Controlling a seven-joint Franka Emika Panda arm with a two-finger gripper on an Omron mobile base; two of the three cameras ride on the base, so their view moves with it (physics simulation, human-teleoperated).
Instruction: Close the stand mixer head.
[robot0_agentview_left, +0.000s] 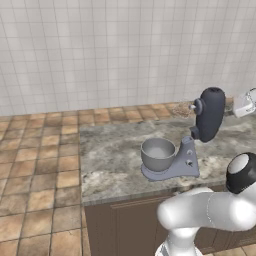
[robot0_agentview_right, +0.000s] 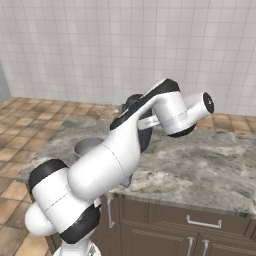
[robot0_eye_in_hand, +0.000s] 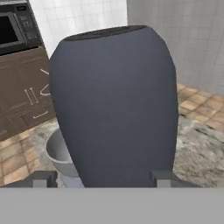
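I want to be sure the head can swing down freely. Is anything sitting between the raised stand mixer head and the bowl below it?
Nothing visible does. The stand mixer head stands tilted up on its neck, and the space between it and the metal bowl looks open. In the hand view, the gripper is right up against the head, its fingertips spread on either side.

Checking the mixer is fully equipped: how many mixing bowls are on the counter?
1: a grey metal bowl sits on the mixer base, under the raised stand mixer head.

A kitchen: granite counter (robot0_agentview_left: 115, 150), tiled wall (robot0_agentview_left: 100, 50), microwave (robot0_eye_in_hand: 15, 30), cabinet drawers (robot0_agentview_right: 200, 222).
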